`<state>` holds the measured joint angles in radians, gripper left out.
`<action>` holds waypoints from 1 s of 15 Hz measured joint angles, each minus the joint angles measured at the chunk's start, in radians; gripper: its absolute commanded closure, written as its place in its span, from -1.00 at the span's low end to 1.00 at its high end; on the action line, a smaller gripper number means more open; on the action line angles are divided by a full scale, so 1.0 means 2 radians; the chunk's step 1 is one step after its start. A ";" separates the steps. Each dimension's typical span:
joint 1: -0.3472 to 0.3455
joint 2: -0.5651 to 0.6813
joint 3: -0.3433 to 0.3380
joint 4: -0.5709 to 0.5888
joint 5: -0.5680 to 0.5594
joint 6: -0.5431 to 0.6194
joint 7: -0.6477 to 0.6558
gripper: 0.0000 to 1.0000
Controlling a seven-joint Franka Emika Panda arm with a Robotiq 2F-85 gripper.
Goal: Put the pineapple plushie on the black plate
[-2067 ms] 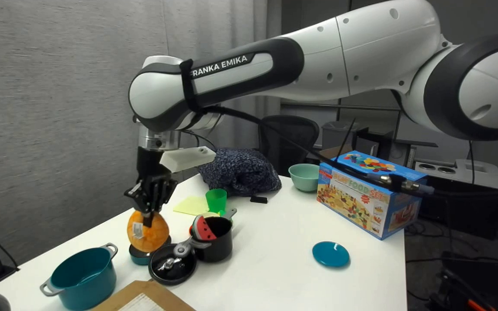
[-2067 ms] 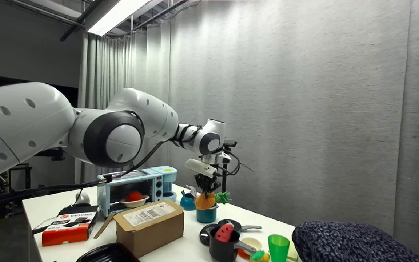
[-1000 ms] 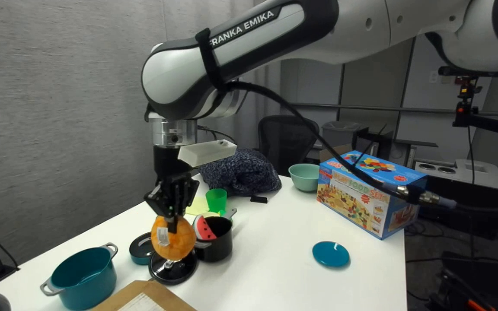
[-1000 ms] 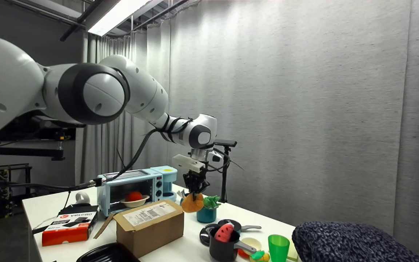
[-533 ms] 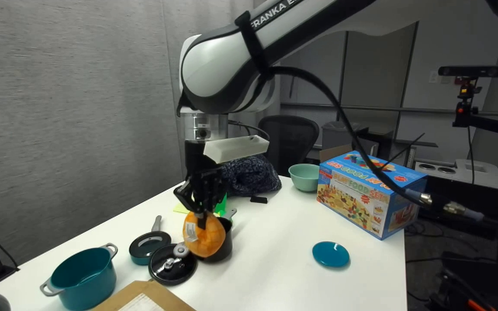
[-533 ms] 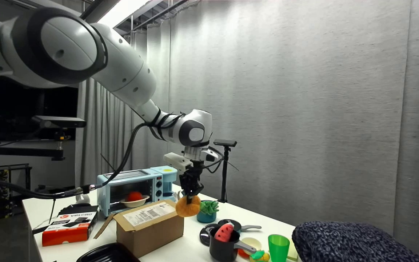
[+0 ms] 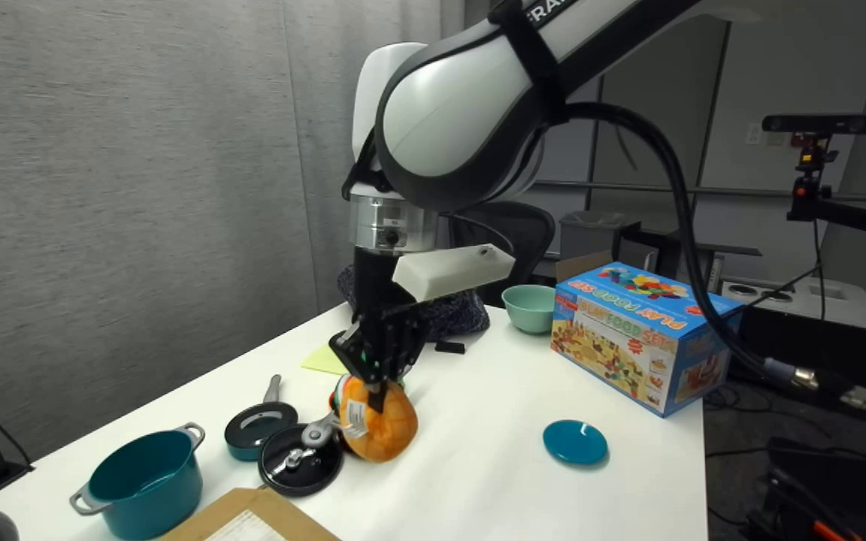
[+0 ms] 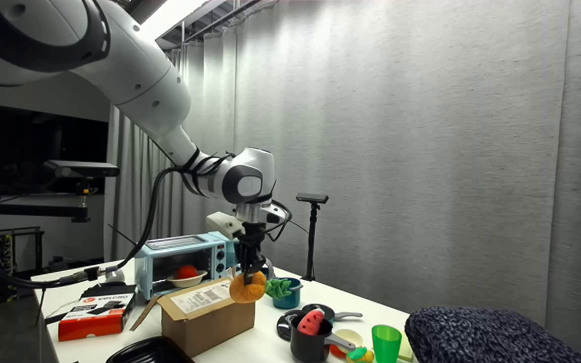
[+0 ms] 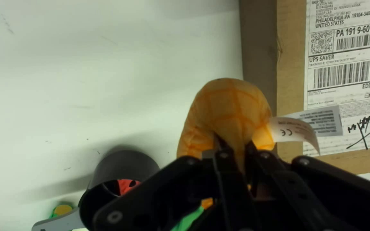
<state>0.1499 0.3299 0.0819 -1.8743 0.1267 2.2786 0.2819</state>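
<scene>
The gripper (image 9: 235,149) has the pineapple plushie (image 9: 228,102) pinched by its orange body, fabric all bunched up in the grip. It shows in both exterior views, hanging up off the white table (image 7: 493,481), and in an exterior view the green tuft (image 8: 277,288) pokes out toward 3 o'clock. From the wrist view, a white tag (image 9: 287,129) sticks out between 3 and 4 o'clock, over the cardboard box (image 9: 290,83).

What I'm taking for a black pot lid sits at about 8 o'clock from the plushie in an exterior view, but there's glare on it so don't quote me. The teal pot (image 7: 166,496) is at 9 o'clock from that, and a little frying pan (image 7: 258,428) is just beside the lid at 10. The flat blue disc (image 7: 575,442) is way off at 3 o'clock from the plushie. The dark saucepan (image 8: 308,345), red watermelon toy (image 8: 310,322) sticking out of it, is at 4 o'clock from the plushie in an exterior view.
</scene>
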 measured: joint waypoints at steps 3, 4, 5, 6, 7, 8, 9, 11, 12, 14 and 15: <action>0.000 0.001 0.000 -0.001 -0.002 -0.001 -0.001 0.95; 0.000 0.003 0.000 -0.001 -0.004 -0.003 -0.003 0.95; 0.000 0.004 0.000 -0.001 -0.006 -0.006 -0.005 0.95; 0.000 0.006 0.000 -0.003 -0.006 -0.010 -0.011 0.95; 0.000 0.008 0.001 -0.005 -0.006 -0.013 -0.019 0.95; 0.000 0.010 0.002 -0.008 -0.005 -0.015 -0.029 0.95; 0.000 0.014 0.005 -0.010 -0.001 -0.018 -0.041 0.95; -0.003 0.020 0.017 -0.020 0.033 -0.019 -0.072 0.95; -0.004 0.022 0.024 -0.027 0.052 -0.015 -0.084 0.95; -0.004 0.029 0.036 -0.040 0.083 -0.003 -0.100 0.95; -0.004 0.032 0.042 -0.044 0.090 -0.001 -0.104 0.95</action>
<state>0.1416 0.3947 0.1652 -1.9624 0.3058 2.2770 0.0733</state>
